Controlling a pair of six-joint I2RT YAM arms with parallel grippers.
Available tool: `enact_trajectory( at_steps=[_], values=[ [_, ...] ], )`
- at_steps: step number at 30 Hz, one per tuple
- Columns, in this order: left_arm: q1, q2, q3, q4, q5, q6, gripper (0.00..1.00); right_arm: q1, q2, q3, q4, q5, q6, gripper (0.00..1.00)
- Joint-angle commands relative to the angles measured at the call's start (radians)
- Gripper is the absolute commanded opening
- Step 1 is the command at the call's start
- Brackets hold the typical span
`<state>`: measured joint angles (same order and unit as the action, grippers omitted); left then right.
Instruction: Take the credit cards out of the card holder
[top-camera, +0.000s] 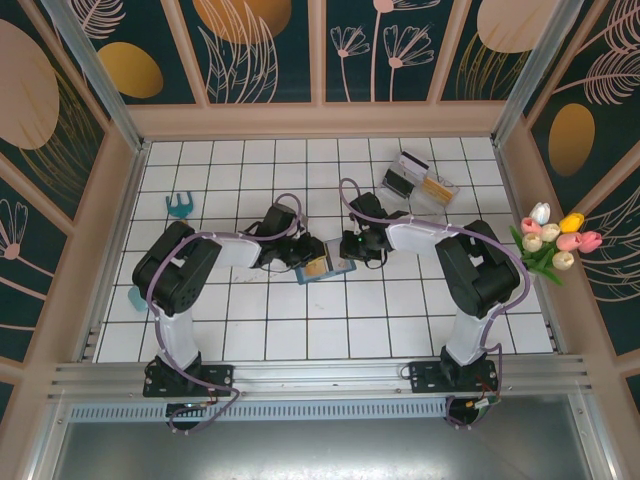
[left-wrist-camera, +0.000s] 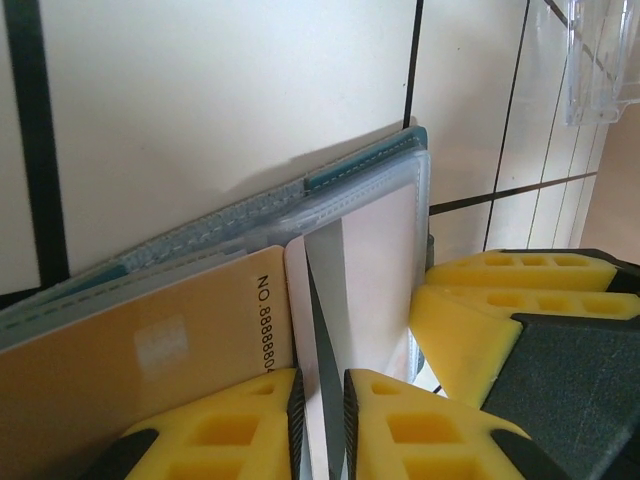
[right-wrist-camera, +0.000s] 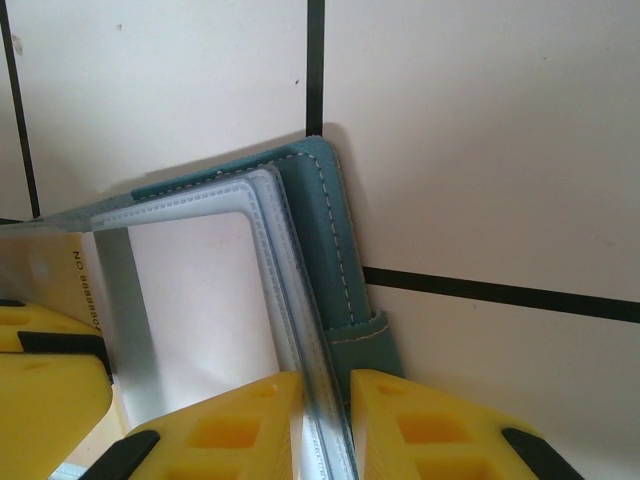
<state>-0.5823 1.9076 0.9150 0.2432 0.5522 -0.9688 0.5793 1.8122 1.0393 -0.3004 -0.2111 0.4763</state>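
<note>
The card holder (top-camera: 338, 268) lies open on the white tiled table (top-camera: 250, 330) near its middle, between the 2 arms, which meet over it from either side. The left gripper (top-camera: 298, 257) comes in from the left. In the left wrist view its 2 yellow fingers (left-wrist-camera: 250, 420) stand a little apart, either side of the thin edge of a pale card (left-wrist-camera: 298, 320) that stands out of the holder's clear sleeves. Just beside that edge is a yellow-orange card (left-wrist-camera: 150, 350) with a printed number along its end; whether the 2 are one and the same card cannot be told. The right gripper (top-camera: 350, 250) reaches in from the right. In the right wrist view its fingers (right-wrist-camera: 250, 420) are clamped on the stacked clear sleeves at the corner of the teal cover (right-wrist-camera: 320, 200), with a stitched teal flap lying against the outer finger. A clear plastic tray (top-camera: 420, 180) sits well apart toward the far right of the table, with a dark-striped card and something yellow-orange in it. A bunch of tulips (top-camera: 555, 240) rests at the right wall.
</note>
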Motion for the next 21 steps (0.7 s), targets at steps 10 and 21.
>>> enact_trajectory(
  at_steps=[10, 21],
  values=[
    [-0.004, 0.042, 0.040, -0.072, -0.016, 0.041, 0.16, 0.036, 0.100, -0.032, -0.046, -0.026, -0.010, 0.23],
    [0.037, -0.139, 0.005, -0.221, -0.085, 0.146, 0.11, 0.036, -0.013, -0.015, -0.069, 0.034, 0.025, 0.22]
  ],
)
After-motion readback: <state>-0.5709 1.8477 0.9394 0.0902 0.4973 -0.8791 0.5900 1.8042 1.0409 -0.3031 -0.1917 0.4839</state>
